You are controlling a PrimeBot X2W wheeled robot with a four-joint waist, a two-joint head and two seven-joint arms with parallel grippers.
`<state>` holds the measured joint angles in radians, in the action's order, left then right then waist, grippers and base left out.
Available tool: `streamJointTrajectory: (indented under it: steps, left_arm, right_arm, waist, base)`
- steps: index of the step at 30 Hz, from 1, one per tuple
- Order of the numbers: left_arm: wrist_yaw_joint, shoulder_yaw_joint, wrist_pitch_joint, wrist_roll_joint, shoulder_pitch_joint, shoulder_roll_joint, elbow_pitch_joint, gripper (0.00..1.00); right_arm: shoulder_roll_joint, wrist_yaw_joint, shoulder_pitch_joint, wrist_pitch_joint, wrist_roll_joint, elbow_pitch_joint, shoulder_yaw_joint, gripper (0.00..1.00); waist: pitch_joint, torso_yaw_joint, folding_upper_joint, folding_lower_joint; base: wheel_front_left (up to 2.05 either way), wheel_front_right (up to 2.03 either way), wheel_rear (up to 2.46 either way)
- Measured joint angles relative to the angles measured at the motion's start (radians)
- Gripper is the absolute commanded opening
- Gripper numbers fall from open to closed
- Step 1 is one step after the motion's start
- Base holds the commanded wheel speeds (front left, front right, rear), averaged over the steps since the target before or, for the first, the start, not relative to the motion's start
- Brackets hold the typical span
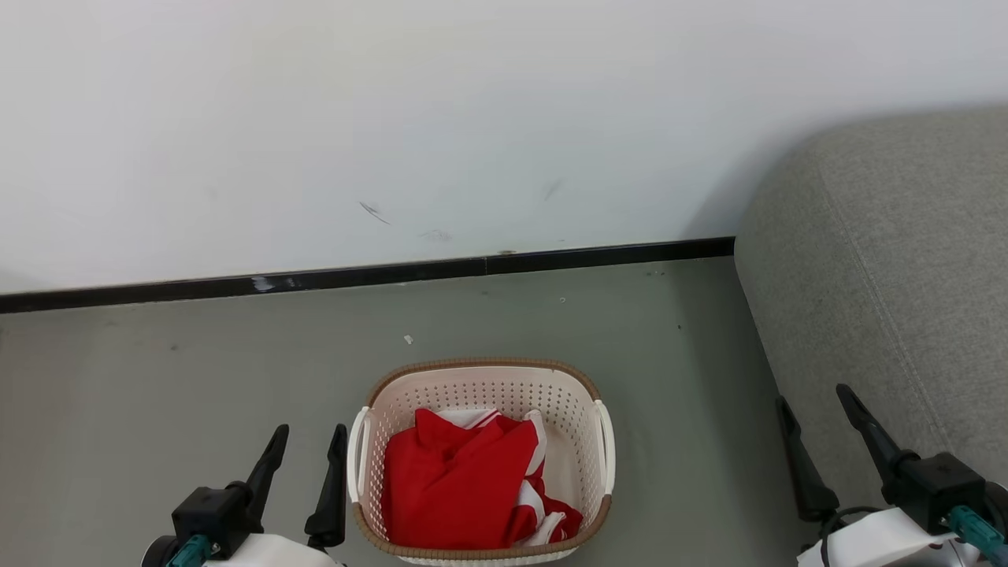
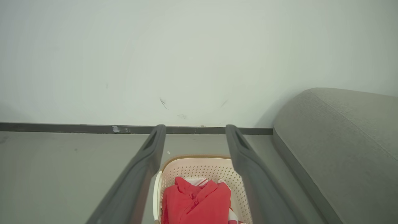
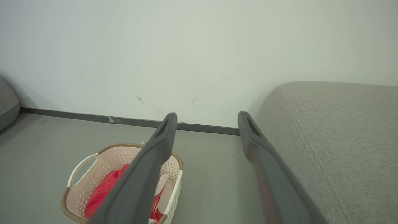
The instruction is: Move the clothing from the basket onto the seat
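- Inside the oval cream plastic basket (image 1: 480,365), soft red clothing (image 1: 457,488) is lying.
- Grey fabric seat (image 1: 882,260) is holding none yet.
- Left gripper (image 1: 311,431) and right gripper (image 1: 811,394) are hanging spread, empty.

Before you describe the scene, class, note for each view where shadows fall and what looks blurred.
Head view: even, soft light, all sharp; the sofa casts a faint shadow on the wall. Left wrist view: hazy, and the left gripper is blurred close up. Right wrist view: the right gripper is blurred too, while the basket looks fairly crisp.
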<state>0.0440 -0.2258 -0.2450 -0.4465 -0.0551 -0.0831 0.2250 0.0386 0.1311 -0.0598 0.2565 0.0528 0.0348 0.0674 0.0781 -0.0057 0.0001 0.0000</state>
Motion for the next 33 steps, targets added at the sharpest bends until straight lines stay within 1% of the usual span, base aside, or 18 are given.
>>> streamJointTrajectory:
  steps: [6,11,25,30,33]
  left_arm:
    - [-0.01,-0.024,0.002,0.012,0.0,-0.01,-0.002,1.0]
    - [-0.022,-0.056,0.026,0.027,-0.006,-0.013,-0.002,1.0]
    - [-0.065,-0.152,0.141,0.091,-0.126,-0.036,0.022,1.0]
    - [-0.066,-0.174,0.184,0.124,-0.172,-0.041,0.042,1.0]
    - [-0.073,-0.183,0.206,0.133,-0.206,-0.042,0.053,1.0]
  right_arm:
    - [0.0,0.0,-0.019,0.0,0.0,-0.008,0.003,1.0]
    - [-0.001,0.0,-0.019,0.0,0.0,-0.022,0.008,1.0]
    - [-0.001,0.0,-0.018,0.0,-0.024,-0.05,-0.001,1.0]
    - [-0.001,0.0,-0.013,0.0,-0.031,-0.06,-0.008,1.0]
    - [-0.001,0.0,-0.002,0.0,-0.034,-0.064,-0.013,1.0]
  waist:
    - [0.017,-0.008,0.0,0.0]
    - [0.037,-0.018,0.0,0.0]
    - [0.131,-0.054,0.0,0.0]
    - [0.173,-0.068,0.0,0.0]
    - [0.202,-0.078,0.0,0.0]
  base:
    - [0.0,0.0,0.0]
    - [0.0,0.0,0.0]
    - [0.0,0.0,0.0]
    - [0.0,0.0,0.0]
    - [0.0,0.0,0.0]
